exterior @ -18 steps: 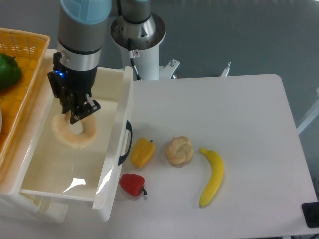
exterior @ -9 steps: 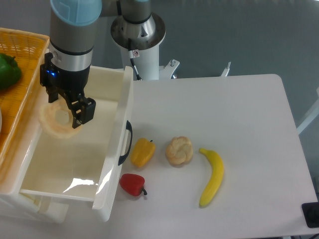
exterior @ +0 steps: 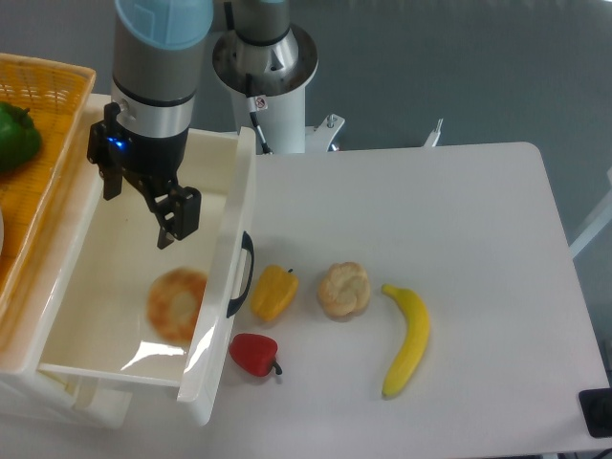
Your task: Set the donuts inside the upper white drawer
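A golden-brown donut (exterior: 177, 304) lies inside the upper white drawer (exterior: 222, 253), near its front right wall. A pale lumpy bread roll sits on the table between the yellow pepper and the banana. My gripper (exterior: 142, 204) hangs over the back half of the drawer, open and empty, above and a little left of the donut in the drawer. The drawer is pulled out, its black handle (exterior: 241, 273) facing the table.
An orange woven basket (exterior: 53, 105) with a green pepper (exterior: 16, 136) stands left of the drawer. A yellow pepper (exterior: 273, 292), a red pepper (exterior: 254, 355) and a banana (exterior: 408, 337) lie on the white table (exterior: 430, 210).
The gripper held the donut over the drawer's left side; now its fingers are apart and the donut lies on the drawer floor, browned side up. The gripper shifted slightly right.
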Robot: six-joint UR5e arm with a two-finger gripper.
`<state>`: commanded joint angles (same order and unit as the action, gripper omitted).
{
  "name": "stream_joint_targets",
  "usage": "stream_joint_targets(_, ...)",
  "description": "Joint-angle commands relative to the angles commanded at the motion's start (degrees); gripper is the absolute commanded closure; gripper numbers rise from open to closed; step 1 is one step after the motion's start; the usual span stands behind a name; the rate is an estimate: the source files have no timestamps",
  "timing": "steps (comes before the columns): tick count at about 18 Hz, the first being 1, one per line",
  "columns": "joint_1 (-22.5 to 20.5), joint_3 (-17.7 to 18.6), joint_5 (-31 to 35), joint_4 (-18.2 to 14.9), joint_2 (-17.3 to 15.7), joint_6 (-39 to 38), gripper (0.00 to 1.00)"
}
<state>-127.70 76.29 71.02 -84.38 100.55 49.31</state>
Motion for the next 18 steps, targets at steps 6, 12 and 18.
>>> stream_joint_targets(6,-6.23,-0.7,-1.31,4.12,-0.09,0.0,0.0)
stream_joint_targets(12,-13.71,-0.62,-4.48,6.59,0.09,0.97,0.0)
stream_joint_targets(18,-18.72,-0.35,-4.31,8.52,2.37,4.47,0.0)
